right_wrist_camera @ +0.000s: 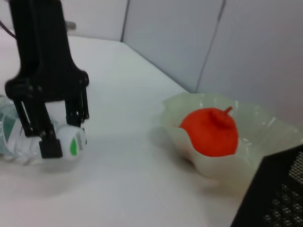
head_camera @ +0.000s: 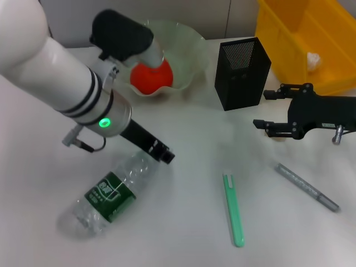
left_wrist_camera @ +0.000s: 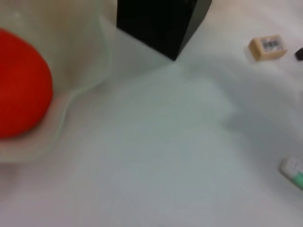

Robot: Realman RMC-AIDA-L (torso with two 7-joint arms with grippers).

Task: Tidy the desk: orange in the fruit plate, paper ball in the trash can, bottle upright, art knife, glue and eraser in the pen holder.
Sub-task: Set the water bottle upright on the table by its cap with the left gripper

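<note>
head view: the left gripper point(head_camera: 165, 155) is lowered over the cap end of the bottle point(head_camera: 108, 196), which lies on its side on the white desk point(head_camera: 183, 222); whether the fingers are closed cannot be told from here. the orange point(head_camera: 151, 77) sits in the fruit plate point(head_camera: 189, 41), behind the left arm. the pen holder point(head_camera: 241, 72) stands upright just beside the plate, and the trash can point(head_camera: 303, 39) stands behind it with the paper ball point(head_camera: 314, 60) inside. the right gripper point(head_camera: 261, 109) hovers in front of the trash can with its two fingers spread apart and nothing between them. a green stick point(head_camera: 233, 209) and a grey pen-like tool point(head_camera: 307, 187) lie flat on the desk, apart from each other. left wrist view: the orange point(left_wrist_camera: 21, 85) rests in the fruit plate point(left_wrist_camera: 90, 56), the pen holder point(left_wrist_camera: 163, 21) stands near it, and the eraser point(left_wrist_camera: 268, 47) lies on the desk beyond the holder. the tip of the green stick point(left_wrist_camera: 294, 172) shows at the edge. right wrist view: the left gripper point(right_wrist_camera: 57, 137) straddles the white cap of the bottle point(right_wrist_camera: 71, 141), its fingers point(right_wrist_camera: 49, 144) on either side of the cap; firm contact cannot be confirmed. the orange point(right_wrist_camera: 211, 132) sits in the fruit plate point(right_wrist_camera: 265, 123), with a corner of the pen holder point(right_wrist_camera: 274, 194) close by.
</note>
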